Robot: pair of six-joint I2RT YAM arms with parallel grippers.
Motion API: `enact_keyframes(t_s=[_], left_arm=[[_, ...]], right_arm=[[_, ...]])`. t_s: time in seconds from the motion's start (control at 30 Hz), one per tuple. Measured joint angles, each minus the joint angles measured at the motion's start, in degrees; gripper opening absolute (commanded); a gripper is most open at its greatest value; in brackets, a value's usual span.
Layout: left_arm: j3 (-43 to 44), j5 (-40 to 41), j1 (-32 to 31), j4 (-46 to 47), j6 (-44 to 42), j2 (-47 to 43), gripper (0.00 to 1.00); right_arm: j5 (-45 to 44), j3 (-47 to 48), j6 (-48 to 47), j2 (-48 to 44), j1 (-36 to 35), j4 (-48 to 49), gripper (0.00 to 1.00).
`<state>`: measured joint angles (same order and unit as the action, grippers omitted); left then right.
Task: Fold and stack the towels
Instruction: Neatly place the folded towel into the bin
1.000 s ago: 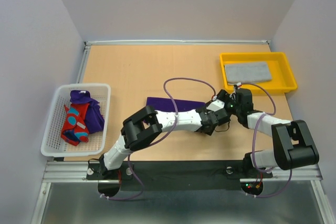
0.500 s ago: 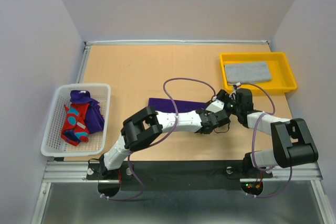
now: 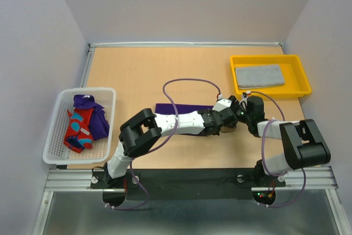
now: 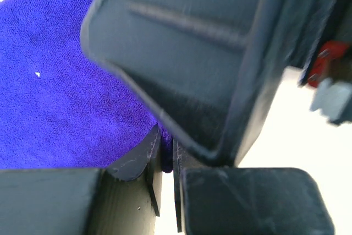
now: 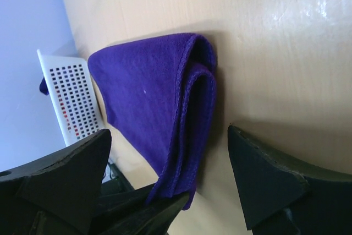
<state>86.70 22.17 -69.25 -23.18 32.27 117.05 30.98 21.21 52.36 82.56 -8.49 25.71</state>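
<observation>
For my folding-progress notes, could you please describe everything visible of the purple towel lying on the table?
The purple towel is deep purple, fuzzy cloth with stitched edges, folded into layers with rounded ends. It lies flat on the wooden table near its middle. The left gripper is shut on its edge; the right gripper, open, straddles its end.

Purple towel (image 3: 176, 108) lay folded on desk (image 3: 137, 75); grey towel (image 3: 259, 75) flat in tray (image 3: 297, 91); red towel (image 3: 78, 130) and second purple towel (image 3: 97, 120) crumpled in basket (image 3: 82, 158).
</observation>
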Motion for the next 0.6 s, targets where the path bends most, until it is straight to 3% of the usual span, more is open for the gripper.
enact_keyframes(t_s=[0.37,0.6], left_arm=[[0.0,-1.0,0.4,1.1,0.7,-0.9,0.0],[-0.2,-1.7,0.4,1.8,1.2,-0.9,0.0]], right_arm=[[3.2,-1.1,4.7,4.0,-0.9,6.8,0.91],[4.5,-0.2,6.6,8.2,-3.1,11.1,0.82]])
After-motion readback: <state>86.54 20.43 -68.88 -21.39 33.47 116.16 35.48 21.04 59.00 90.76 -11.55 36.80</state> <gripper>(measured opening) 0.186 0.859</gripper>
